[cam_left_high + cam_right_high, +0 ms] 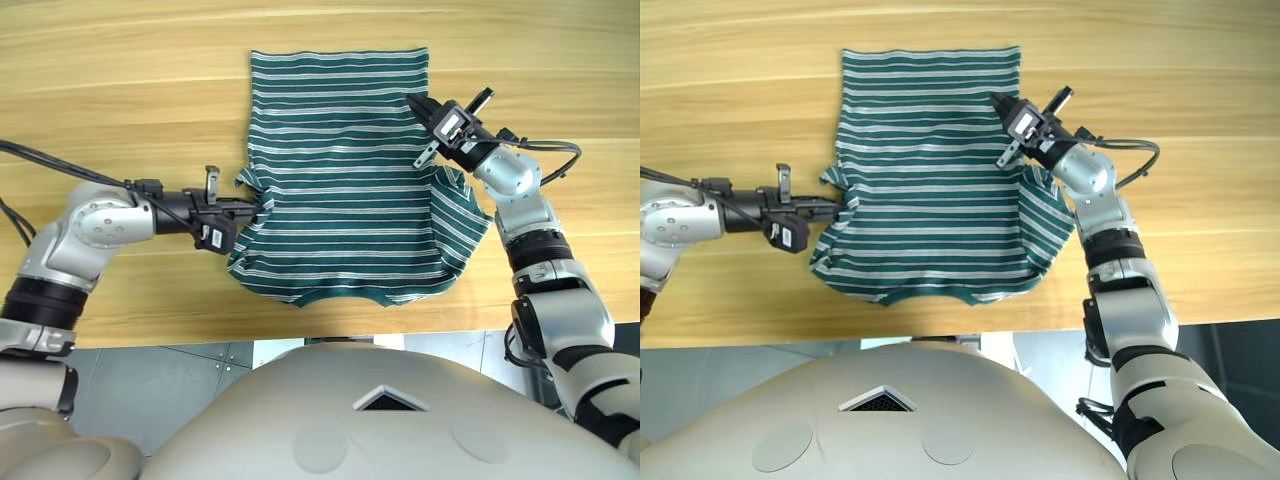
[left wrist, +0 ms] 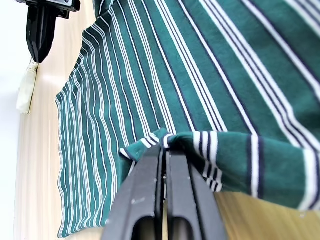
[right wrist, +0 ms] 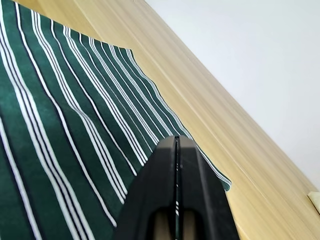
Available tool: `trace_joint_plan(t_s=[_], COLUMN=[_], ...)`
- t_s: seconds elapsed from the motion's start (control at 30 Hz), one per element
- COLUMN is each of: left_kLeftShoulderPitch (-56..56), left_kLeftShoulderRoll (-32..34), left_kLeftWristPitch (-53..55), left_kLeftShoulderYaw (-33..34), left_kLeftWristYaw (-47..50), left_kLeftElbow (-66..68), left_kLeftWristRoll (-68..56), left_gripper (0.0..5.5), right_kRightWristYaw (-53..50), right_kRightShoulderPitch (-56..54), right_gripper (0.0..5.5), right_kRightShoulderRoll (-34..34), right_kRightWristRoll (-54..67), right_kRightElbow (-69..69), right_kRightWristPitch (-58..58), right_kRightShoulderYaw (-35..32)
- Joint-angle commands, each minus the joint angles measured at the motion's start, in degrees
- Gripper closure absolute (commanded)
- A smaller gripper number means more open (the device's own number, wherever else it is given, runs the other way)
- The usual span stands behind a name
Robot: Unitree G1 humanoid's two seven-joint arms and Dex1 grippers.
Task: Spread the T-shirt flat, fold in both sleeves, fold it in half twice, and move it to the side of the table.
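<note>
T-shirt (image 1: 340,170) lies in the middle of the desk (image 1: 120,80), green with white stripes, hem on the far side and collar at the near edge. The upper body is fairly flat, but the lower part bunches, with the right sleeve (image 1: 462,215) rumpled outward. Over on the left, the left end effector (image 1: 250,208) sits low at the shirt's left edge, clamped tight on a pinch of cloth. The wrist view shows the fabric gathered right at the tips of its fingers (image 2: 150,185). On the other side, the right end effector (image 1: 412,100) is above the shirt's right edge, toward the far end. Its fingers (image 3: 165,190) are pressed together with no cloth seen between them.
</note>
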Motion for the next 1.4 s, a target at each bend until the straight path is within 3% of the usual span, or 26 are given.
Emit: trace_joint_plan(t_s=[0.03, 0.43, 0.83, 1.17, 1.4], left_kLeftShoulderPitch=[0.35, 0.44, -3.06, -1.15, -2.31], left_kLeftShoulderRoll=[-0.61, -3.55, -9.17, -7.41, -7.97], left_kLeftWristPitch=[2.04, 5.98, 9.81, 7.58, 7.02], left_kLeftShoulderYaw=[-1.26, -2.88, -2.52, -4.52, -4.36], left_kLeftWristYaw=[-1.89, -4.08, 0.81, -4.42, -6.44], left_kLeftElbow=[-2.16, -5.65, -1.16, -1.47, 0.63], left_kLeftWristRoll=[-0.12, -1.81, 2.72, -0.61, -2.69], left_gripper=[5.48, 5.48, 5.48, 5.48, 4.29], right_kRightWristYaw=[0.29, -0.03, -0.34, -0.19, 0.27], right_kRightShoulderPitch=[-0.44, -0.31, 0.02, 0.11, 0.16], right_gripper=[5.50, 5.50, 5.50, 5.50, 5.50], right_kRightShoulderRoll=[0.33, 0.68, 0.93, 0.99, 0.83], right_kRightWristRoll=[-0.26, -0.27, -0.29, -0.23, 0.08], right_kRightElbow=[-0.31, -0.28, -0.68, -1.13, -1.24], right_kRightWristPitch=[-0.42, -0.44, -0.44, -0.28, -0.32], right_kRightShoulderYaw=[0.40, 0.79, 1.10, 1.10, 1.02])
